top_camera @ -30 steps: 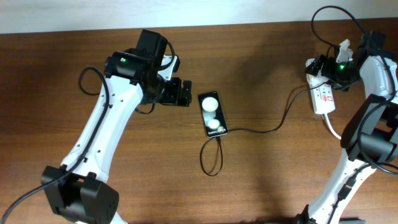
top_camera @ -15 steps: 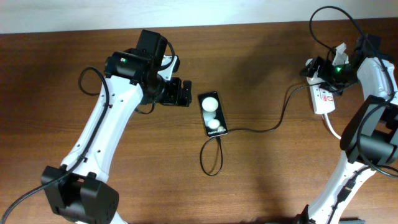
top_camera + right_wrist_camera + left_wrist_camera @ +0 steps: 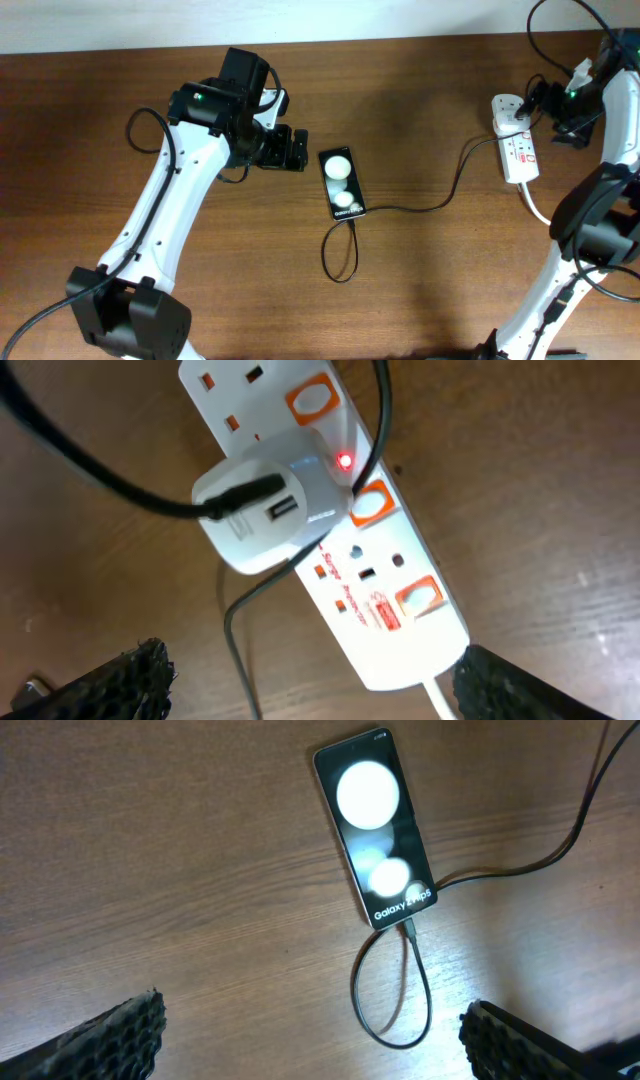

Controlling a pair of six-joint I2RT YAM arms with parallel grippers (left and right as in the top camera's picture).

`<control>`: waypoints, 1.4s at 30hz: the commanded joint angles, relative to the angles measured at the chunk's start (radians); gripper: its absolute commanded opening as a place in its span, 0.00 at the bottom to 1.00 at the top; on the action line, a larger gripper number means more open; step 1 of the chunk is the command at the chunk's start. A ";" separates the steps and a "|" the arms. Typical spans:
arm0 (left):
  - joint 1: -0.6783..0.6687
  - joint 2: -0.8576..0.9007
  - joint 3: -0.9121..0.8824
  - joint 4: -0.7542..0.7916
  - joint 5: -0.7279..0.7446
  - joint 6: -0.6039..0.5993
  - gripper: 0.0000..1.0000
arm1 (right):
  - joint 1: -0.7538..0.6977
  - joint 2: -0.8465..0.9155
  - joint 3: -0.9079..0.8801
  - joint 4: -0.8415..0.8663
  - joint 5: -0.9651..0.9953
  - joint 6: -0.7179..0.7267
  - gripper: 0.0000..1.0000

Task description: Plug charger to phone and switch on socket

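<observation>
Hovering right hand (image 3: 315,682), spread wide, seemingly clear of socket (image 3: 392,576)

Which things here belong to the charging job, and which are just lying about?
Job: Galaxy phone, black charger cable, white adapter, power strip.
Lying about: arms' black cables.

Overhead looks straight down from far; left wrist looks down close at the phone (image 3: 375,825), right wrist at the socket (image 3: 400,575), both in overhead too
</observation>
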 commanded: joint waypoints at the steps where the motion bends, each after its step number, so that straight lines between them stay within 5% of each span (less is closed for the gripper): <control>1: 0.002 -0.014 0.003 -0.001 -0.007 0.020 0.99 | 0.001 -0.130 0.024 -0.020 0.043 0.031 0.93; 10: 0.002 -0.014 0.003 -0.001 -0.007 0.020 0.99 | 0.233 -0.278 0.024 -0.114 0.260 0.188 0.89; 13: 0.002 -0.014 0.003 -0.001 -0.007 0.020 0.99 | 0.232 -0.278 0.024 -0.109 0.259 0.187 0.99; 25: 0.002 -0.014 0.003 -0.001 -0.007 0.020 0.99 | 0.232 -0.278 0.024 -0.107 0.259 0.187 0.99; 30: 0.001 -0.023 -0.002 0.001 -0.146 0.029 0.99 | 0.232 -0.278 0.024 -0.107 0.259 0.187 0.99; 33: 0.001 -0.141 -0.166 0.232 -0.166 0.029 0.99 | 0.232 -0.278 0.024 -0.107 0.259 0.187 0.99; 36: 0.001 -0.380 -0.538 0.500 -0.247 0.032 0.99 | 0.232 -0.278 0.024 -0.107 0.259 0.187 0.99; 42: 0.002 -0.830 -1.022 0.819 -0.391 0.032 0.99 | 0.232 -0.278 0.024 -0.107 0.259 0.187 0.99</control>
